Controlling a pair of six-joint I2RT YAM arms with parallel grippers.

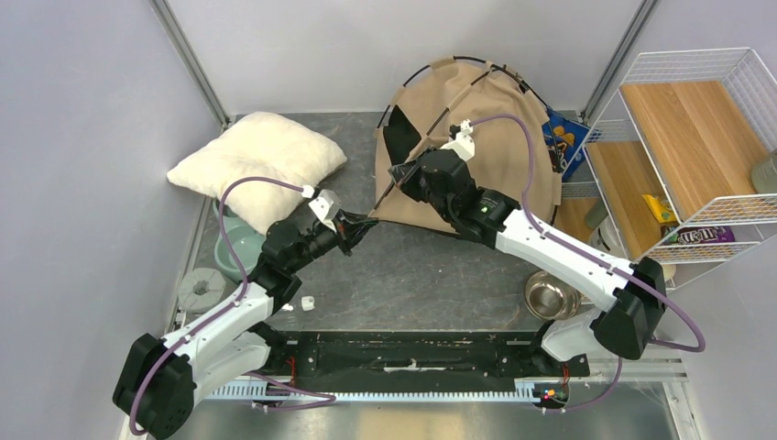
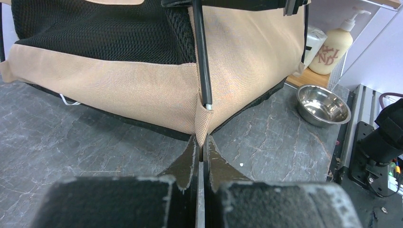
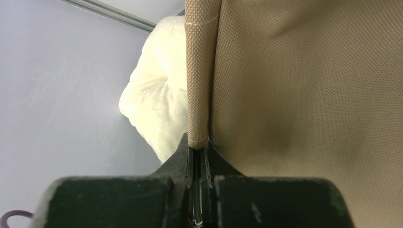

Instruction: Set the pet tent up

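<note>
The pet tent [image 1: 476, 156] lies at the back middle, tan fabric with thin black poles [image 1: 431, 119] arched over it and black mesh panels. My left gripper [image 1: 364, 223] is shut on the tent's near left corner tab; in the left wrist view the tab [image 2: 202, 128] is pinched between the jaws [image 2: 201, 145]. A black pole end [image 2: 204, 90] sits in the pocket just above. My right gripper [image 1: 397, 172] is shut on a pole at the tent's left side. In the right wrist view a tan sleeve [image 3: 198, 95] ends at the jaws [image 3: 198, 148], with a dark rod between them.
A fluffy white pillow [image 1: 261, 160] lies back left. A teal bowl [image 1: 234, 249] and a grey disc [image 1: 200, 290] sit near the left arm. A steel bowl [image 1: 550, 295] is at the right front. A wire rack [image 1: 687, 137] with wooden shelves stands right. A lotion bottle [image 2: 332, 50] stands on the rack's lower shelf.
</note>
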